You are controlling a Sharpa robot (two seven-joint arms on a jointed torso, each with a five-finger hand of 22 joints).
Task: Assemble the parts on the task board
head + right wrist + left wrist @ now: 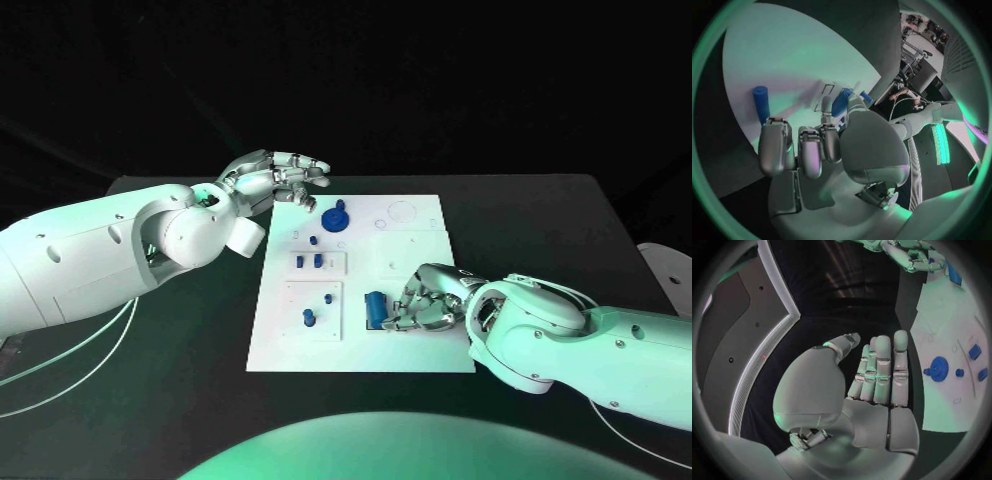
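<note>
We take this for a robotics lab or test cell w/ a staged bench setup. Black table [548, 215] under a dark backdrop, white task board [433, 340] set square in the middle w/ small blue parts [309, 261]. Coloured light washes the scene; equipment racks [918, 42] stand in the background.
</note>
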